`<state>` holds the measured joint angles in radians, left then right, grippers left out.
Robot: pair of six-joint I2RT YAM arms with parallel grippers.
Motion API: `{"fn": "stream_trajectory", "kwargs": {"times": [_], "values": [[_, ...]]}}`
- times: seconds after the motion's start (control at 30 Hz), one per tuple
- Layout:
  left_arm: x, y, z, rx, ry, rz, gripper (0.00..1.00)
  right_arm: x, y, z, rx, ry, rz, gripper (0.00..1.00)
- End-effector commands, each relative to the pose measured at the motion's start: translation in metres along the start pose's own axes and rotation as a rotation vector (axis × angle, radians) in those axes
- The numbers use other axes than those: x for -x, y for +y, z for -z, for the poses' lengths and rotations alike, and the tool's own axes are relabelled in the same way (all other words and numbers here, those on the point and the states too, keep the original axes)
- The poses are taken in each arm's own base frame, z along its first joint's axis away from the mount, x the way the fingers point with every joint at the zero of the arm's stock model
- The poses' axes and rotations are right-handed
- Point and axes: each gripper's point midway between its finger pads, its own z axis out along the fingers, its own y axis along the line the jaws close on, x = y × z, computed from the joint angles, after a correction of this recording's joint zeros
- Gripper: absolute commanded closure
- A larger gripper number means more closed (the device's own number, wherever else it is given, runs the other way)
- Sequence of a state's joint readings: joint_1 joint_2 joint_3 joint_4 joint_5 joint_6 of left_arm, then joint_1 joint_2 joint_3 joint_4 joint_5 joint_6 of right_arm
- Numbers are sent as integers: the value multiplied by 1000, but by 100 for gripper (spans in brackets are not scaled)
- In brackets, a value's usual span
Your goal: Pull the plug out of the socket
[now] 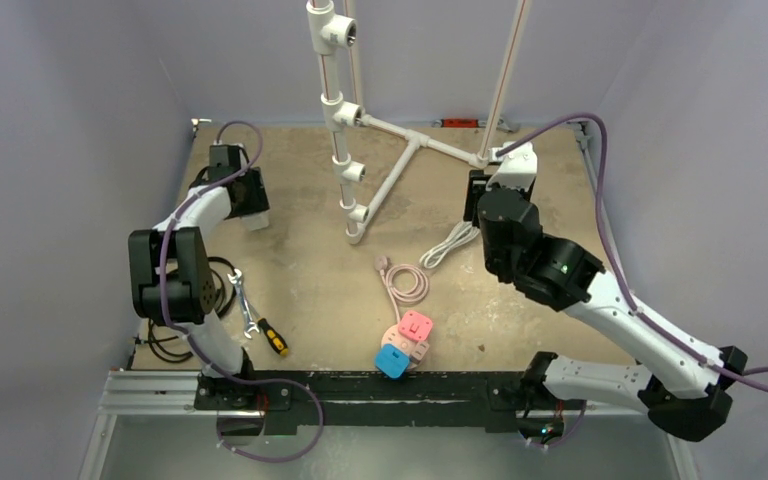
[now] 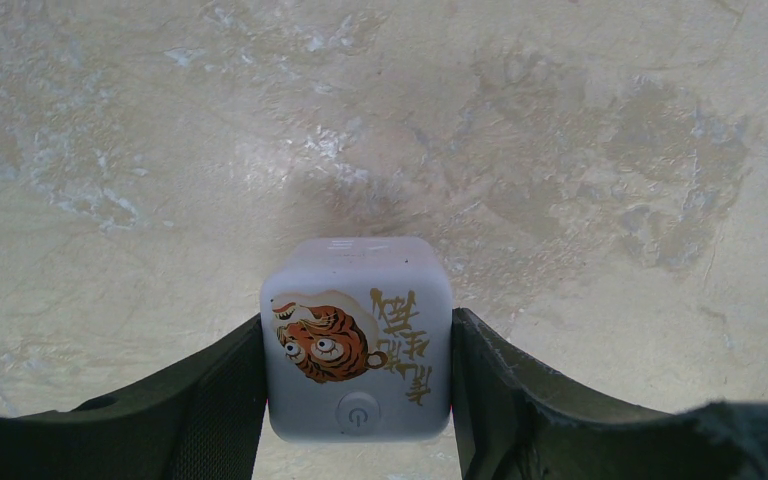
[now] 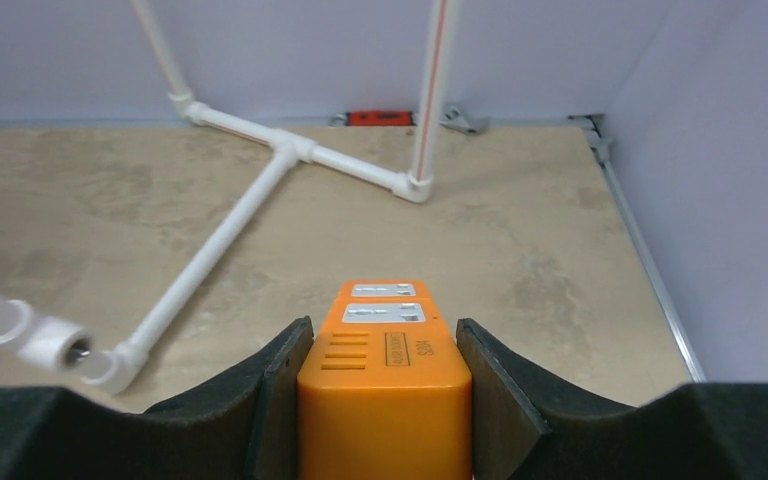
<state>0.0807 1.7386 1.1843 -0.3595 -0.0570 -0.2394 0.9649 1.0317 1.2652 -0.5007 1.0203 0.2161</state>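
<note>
My left gripper [image 2: 358, 327] is shut on a white cube adapter [image 2: 357, 330] with a tiger sticker and a power button; both fingers press its sides. In the top view it is at the far left [image 1: 252, 213], over the bare table. My right gripper [image 3: 383, 327] is shut on an orange power strip [image 3: 385, 390] whose two sockets [image 3: 384, 313] face up with nothing in them. In the top view the right gripper [image 1: 498, 178] is at the far right, and the strip is hidden under the wrist. No plug shows seated in either piece.
A white PVC pipe frame [image 1: 380, 190] lies and rises at the back centre, close to the right gripper. A coiled white cable [image 1: 450, 243] hangs from the orange power strip. A pink cable [image 1: 407, 282], pink and blue cubes [image 1: 405, 342], a wrench [image 1: 243, 298] and a screwdriver [image 1: 273, 337] lie nearer.
</note>
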Motion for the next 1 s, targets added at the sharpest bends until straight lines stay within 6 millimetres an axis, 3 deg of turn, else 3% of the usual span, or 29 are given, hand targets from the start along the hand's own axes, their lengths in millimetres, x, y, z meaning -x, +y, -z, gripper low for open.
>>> {"fn": "stream_trajectory", "kwargs": {"times": [0.0,0.13,0.27,0.37,0.43,0.53,0.73,0.97], "values": [[-2,-3,-2,4,35,-42,89,6,-21,-19,-61,-18,-113,100],[1,-5,3,-2,25,-41,73,6,-71,-34,-251,-15,-116,100],[5,-8,12,-17,5,-32,54,-1,-94,-53,-337,7,-104,100],[7,-12,17,-34,-7,-30,41,-28,-95,-73,-361,55,-87,100],[7,-12,20,-34,-7,-31,28,-58,-96,-87,-383,115,-85,100],[10,-14,25,-41,-21,-31,20,-106,-93,-103,-359,191,-112,100],[16,-17,33,-54,-38,-27,11,-152,-82,-115,-246,274,-224,93],[32,-19,62,-72,-139,-7,9,-193,-81,-120,-236,346,-297,76]]}}
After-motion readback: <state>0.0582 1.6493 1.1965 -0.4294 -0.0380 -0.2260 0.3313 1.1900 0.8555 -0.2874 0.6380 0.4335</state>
